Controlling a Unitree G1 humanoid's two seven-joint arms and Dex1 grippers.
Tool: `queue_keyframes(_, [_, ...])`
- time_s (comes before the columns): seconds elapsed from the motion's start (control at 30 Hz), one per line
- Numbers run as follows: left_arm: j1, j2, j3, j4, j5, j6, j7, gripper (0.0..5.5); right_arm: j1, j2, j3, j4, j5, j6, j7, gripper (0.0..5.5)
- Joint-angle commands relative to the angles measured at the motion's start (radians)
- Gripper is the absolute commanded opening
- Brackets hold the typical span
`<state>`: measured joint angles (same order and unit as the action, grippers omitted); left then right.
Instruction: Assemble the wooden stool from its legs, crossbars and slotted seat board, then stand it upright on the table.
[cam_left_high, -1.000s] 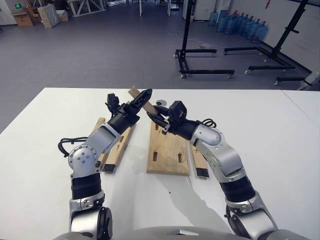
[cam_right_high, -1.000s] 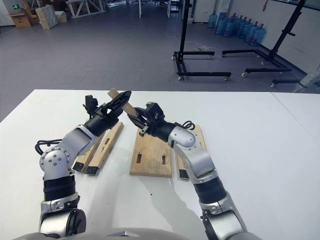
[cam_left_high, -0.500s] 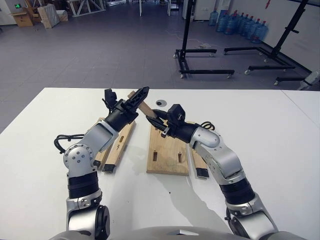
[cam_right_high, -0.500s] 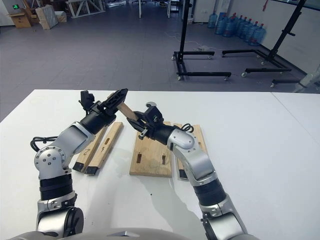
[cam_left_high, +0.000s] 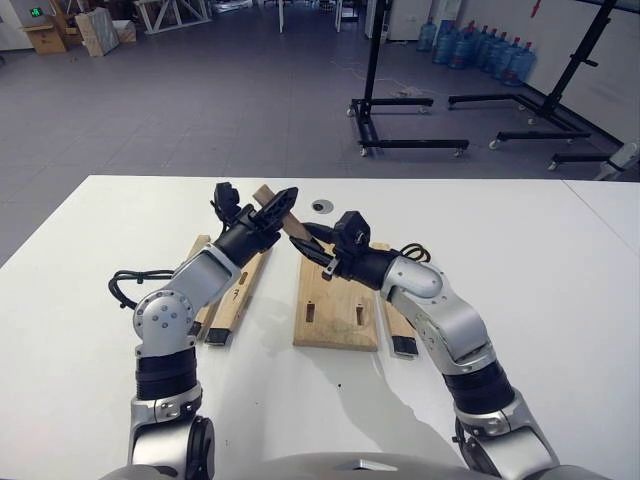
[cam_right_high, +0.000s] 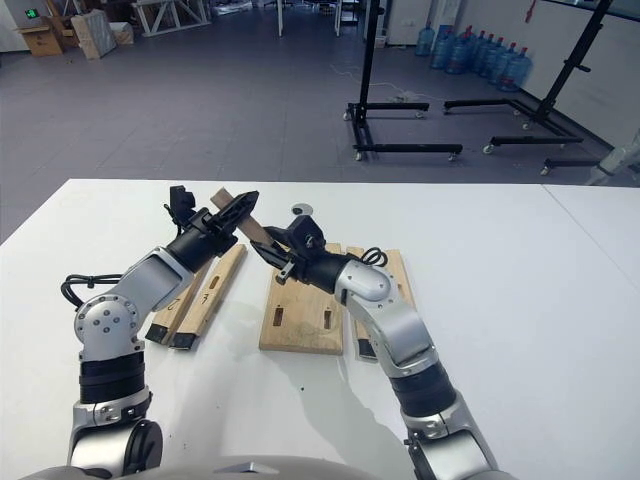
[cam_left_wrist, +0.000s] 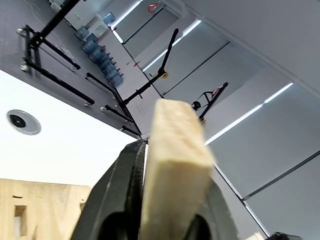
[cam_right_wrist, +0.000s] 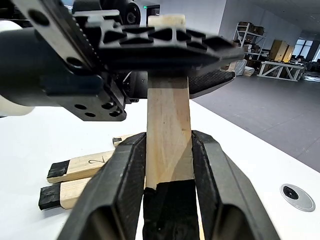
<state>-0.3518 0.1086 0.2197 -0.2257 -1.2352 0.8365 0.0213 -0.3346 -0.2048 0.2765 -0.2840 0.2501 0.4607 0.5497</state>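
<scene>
Pale wooden stool leg w/ black end pad (cam_left_high: 294, 226) up in air, tilted, over far end of flat slotted wooden seat board (cam_left_high: 337, 305) on white table (cam_left_high: 560, 300). L gripper (cam_left_high: 287, 197) clamped on far upper end; R gripper (cam_left_high: 310, 243) clamped on near lower part by black pad. Leg prob. light, stiff, smooth; could twist in pinch. Best hold: flat faces, clear of end entering slot. Spare wooden legs (cam_left_high: 228, 298) lie left of board.

Left gripper (cam_left_wrist: 175, 155) clamps the pale wooden leg (cam_left_wrist: 172, 125) between black fingers (cam_left_wrist: 122, 185). Beyond, the slotted seat board (cam_left_wrist: 45, 205) lies on the white table (cam_left_wrist: 70, 150). A round grommet (cam_left_wrist: 22, 122) sits near the table's edge.
</scene>
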Motion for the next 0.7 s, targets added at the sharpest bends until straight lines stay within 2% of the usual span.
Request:
queue_keyframes(0.03, [0.012, 0.011, 0.009, -0.003, 0.010, -0.010, -0.011, 0.39, -0.013, -0.001, -0.011, 0.001, 0.004, 0.017, -0.004, 1.28])
queue_keyframes(0.27, [0.002, 0.014, 0.031, 0.006, 0.017, -0.032, -0.012, 0.39, -0.025, 0.007, -0.013, 0.012, 0.001, 0.019, -0.013, 1.28])
queue_keyframes(0.43, [0.008, 0.016, 0.037, 0.024, 0.065, -0.063, -0.019, 0.39, -0.025, 0.017, -0.003, -0.008, 0.029, 0.090, -0.007, 1.28])
queue_keyframes(0.47, [0.009, 0.017, 0.039, 0.031, 0.078, -0.069, -0.022, 0.39, -0.023, 0.015, 0.001, -0.015, 0.035, 0.109, -0.002, 1.67])
queue_keyframes(0.7, [0.021, 0.084, 0.053, 0.089, 0.220, -0.119, -0.071, 0.39, -0.023, -0.053, -0.046, -0.061, 0.089, 0.208, 0.036, 2.86])
